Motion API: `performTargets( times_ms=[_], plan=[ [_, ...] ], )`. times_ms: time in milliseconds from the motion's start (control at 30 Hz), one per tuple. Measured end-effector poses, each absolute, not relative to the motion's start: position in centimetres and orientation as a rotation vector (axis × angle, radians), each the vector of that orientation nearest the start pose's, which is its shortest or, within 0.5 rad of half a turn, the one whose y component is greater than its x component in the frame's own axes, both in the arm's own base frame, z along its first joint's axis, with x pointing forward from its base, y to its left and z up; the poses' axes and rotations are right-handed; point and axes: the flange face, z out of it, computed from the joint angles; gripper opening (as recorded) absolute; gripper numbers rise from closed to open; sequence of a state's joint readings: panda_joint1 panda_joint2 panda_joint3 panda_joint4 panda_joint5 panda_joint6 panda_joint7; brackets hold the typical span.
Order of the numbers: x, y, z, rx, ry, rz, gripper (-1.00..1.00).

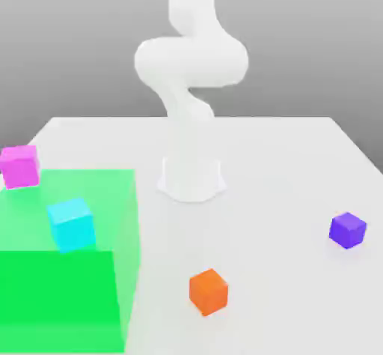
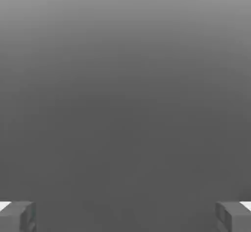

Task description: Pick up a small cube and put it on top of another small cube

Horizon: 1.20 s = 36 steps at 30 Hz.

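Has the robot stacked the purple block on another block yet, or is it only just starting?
Only just starting. Nothing looks done: the purple cube sits alone on the white table, apart from the orange cube, the cyan cube and the pink cube. In hand: nothing, since the gripper is open and empty in the hand view. Still left: reach the purple cube, grab it, lift it and set it on another cube.

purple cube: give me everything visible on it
The purple cube is a small, plain, matte violet block, with no markings. It sits flat on the white table, near the edge on the exterior view's right, turned so one corner faces the camera, its top and two sides showing. Nothing touches it but the table; it stands well apart from the orange cube.
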State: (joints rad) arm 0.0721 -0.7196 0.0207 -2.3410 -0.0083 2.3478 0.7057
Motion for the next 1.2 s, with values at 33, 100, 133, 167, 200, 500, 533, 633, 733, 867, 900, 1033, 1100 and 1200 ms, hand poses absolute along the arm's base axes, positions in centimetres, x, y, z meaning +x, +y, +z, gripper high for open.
performTargets(
  times_ms=[33, 100, 133, 167, 200, 500, 533, 633, 733, 867, 900, 1033, 1100, 1200],
  plan=[
    [38.8, 5.7, 64.4, -2.664, 0.702, -0.930, 0.00],
    [40.5, 9.7, 59.8, -2.784, 0.463, -0.857, 0.00],
    [41.0, 11.7, 57.5, -2.833, 0.341, -0.819, 0.00],
    [41.3, 13.6, 55.2, -2.874, 0.219, -0.781, 0.00],
    [41.3, 15.5, 52.9, -2.908, 0.095, -0.743, 0.00],
    [33.9, 29.5, 32.9, -2.900, -1.071, -0.349, 0.00],
    [32.4, 30.6, 30.9, -2.863, -1.198, -0.300, 0.00],
    [26.3, 33.5, 24.9, -2.688, -1.603, -0.151, 0.00],
    [21.8, 34.1, 19.9, -2.523, -1.869, -0.025, 0.00],
    [21.3, 34.1, 15.5, -2.496, -1.900, -0.001, 0.00],
    [21.2, 34.0, 14.4, -2.496, -1.902, 0.000, 0.00],
    [21.2, 33.9, 13.5, -2.496, -1.904, 0.001, -1.00],
    [21.2, 33.9, 13.5, -2.497, -1.905, 0.002, -1.00],
    [21.2, 34.0, 14.0, -2.496, -1.904, 0.002, -1.00]
  ],
)
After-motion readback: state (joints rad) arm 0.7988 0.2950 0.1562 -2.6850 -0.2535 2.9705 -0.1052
